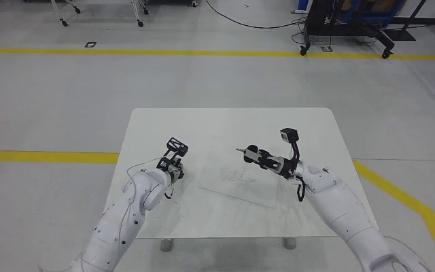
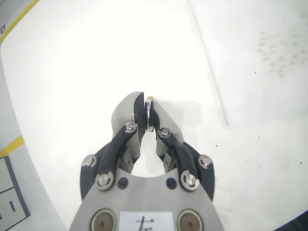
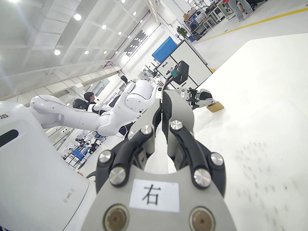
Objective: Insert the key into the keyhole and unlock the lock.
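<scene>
My left gripper (image 2: 146, 99) is shut on the silver shackle of a brass padlock (image 2: 149, 115), whose body rests on the white table (image 2: 96, 49). In the top view this gripper (image 1: 178, 170) sits at the table's left middle. The right wrist view shows the padlock (image 3: 215, 106) hanging from the left gripper (image 3: 203, 97), touching the tabletop. My right gripper (image 1: 250, 154) hovers mid-table, shut on a small metal key (image 1: 240, 150) whose tip points left toward the lock. In its own view the right gripper (image 3: 163, 97) has its pads pressed together and the key is hidden.
A thin clear sheet (image 1: 238, 187) with grey smudges (image 1: 234, 177) lies between the arms, its edge (image 2: 209, 73) close to the lock. The table's front edge (image 1: 224, 237) is near both forearms. The back half of the table (image 1: 231, 126) is bare.
</scene>
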`<action>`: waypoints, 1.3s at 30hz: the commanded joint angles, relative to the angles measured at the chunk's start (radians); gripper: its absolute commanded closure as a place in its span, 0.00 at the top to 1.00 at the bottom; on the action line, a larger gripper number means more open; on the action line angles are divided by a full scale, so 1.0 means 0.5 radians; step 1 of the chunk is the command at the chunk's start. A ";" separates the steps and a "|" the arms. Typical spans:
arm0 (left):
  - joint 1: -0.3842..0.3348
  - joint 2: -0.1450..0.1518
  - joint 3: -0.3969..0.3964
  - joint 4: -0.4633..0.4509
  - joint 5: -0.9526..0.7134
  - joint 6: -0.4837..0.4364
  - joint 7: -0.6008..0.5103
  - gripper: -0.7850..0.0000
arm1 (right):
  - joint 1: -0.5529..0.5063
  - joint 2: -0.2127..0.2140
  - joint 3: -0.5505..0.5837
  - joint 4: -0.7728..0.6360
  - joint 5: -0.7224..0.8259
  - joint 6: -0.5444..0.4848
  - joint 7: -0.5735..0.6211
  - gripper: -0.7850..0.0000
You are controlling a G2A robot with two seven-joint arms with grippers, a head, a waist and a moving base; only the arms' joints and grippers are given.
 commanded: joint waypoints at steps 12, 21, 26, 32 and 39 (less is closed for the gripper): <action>0.013 0.005 -0.142 -0.001 -0.092 0.048 0.117 0.00 | 0.000 0.000 0.000 0.000 0.000 0.000 0.000 0.00; 0.041 -0.010 -0.359 0.164 -0.871 -0.236 0.640 0.00 | 0.000 0.000 0.000 0.000 0.000 0.000 0.000 0.00; 0.046 -0.006 -0.348 0.176 -0.847 -0.385 0.720 0.00 | 0.000 0.000 0.000 0.000 0.000 0.000 0.000 0.00; 0.054 -0.009 -0.354 0.177 -0.887 -0.379 0.744 0.00 | 0.000 0.000 0.000 0.000 0.000 0.000 0.000 0.00; -0.048 -0.046 -0.388 0.542 -1.912 -0.645 0.599 0.00 | -0.018 -0.049 -0.104 -0.103 -0.041 0.107 -0.184 0.00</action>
